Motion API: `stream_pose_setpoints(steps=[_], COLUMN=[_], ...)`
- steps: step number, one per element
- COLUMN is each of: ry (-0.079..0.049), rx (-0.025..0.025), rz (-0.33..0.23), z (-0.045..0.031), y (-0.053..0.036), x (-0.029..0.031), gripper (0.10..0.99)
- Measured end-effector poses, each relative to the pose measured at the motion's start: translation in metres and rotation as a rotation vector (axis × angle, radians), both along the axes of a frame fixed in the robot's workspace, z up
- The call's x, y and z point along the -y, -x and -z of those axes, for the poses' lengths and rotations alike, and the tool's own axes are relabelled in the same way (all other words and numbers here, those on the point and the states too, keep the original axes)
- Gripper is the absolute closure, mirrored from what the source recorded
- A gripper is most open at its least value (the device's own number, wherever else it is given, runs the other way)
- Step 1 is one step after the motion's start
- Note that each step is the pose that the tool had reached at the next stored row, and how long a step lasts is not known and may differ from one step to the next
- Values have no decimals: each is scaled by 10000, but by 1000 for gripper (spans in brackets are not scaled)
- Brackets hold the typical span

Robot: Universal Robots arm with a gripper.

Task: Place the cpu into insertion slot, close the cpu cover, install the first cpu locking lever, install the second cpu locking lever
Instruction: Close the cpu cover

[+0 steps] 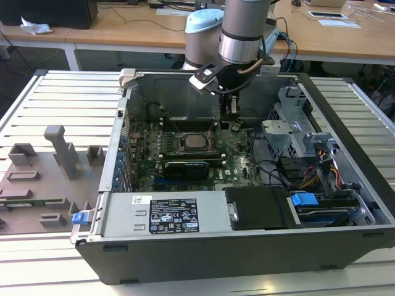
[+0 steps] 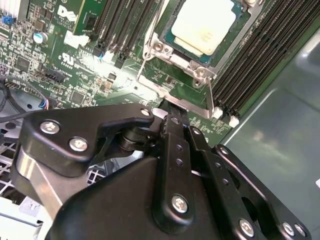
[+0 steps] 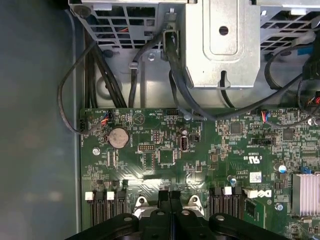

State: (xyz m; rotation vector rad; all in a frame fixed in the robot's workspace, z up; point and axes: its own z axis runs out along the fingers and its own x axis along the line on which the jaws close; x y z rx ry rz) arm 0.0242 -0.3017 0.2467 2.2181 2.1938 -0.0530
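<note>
1. The chip point(image 2: 202, 25) lies flat in the socket point(image 1: 182, 147), with the metal cover point(image 2: 159, 47) down around it.
2. The gripper point(image 2: 170, 111), jaws pressed together, hangs just beside the socket's edge, close over the green board point(image 3: 150, 150).
3. The open computer case point(image 1: 247, 253) stands on a slatted table point(image 1: 55, 98).

cpu point(image 2: 202, 22) — in insertion slot point(image 2: 159, 49)

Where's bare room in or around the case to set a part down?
Bare table beyond the tray, on the exterior view's left. Inside the case, a bare metal strip beside the memory slots in the second wrist view. Crowded: cables and drive cage, exterior view's right.
</note>
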Motion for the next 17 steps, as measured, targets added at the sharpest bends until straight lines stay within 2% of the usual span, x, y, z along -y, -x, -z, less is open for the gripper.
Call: stream_pose_setpoints(steps=[17], ry=[0], rx=[0], rz=[0], z=[5], y=[223], x=[0], gripper=[980])
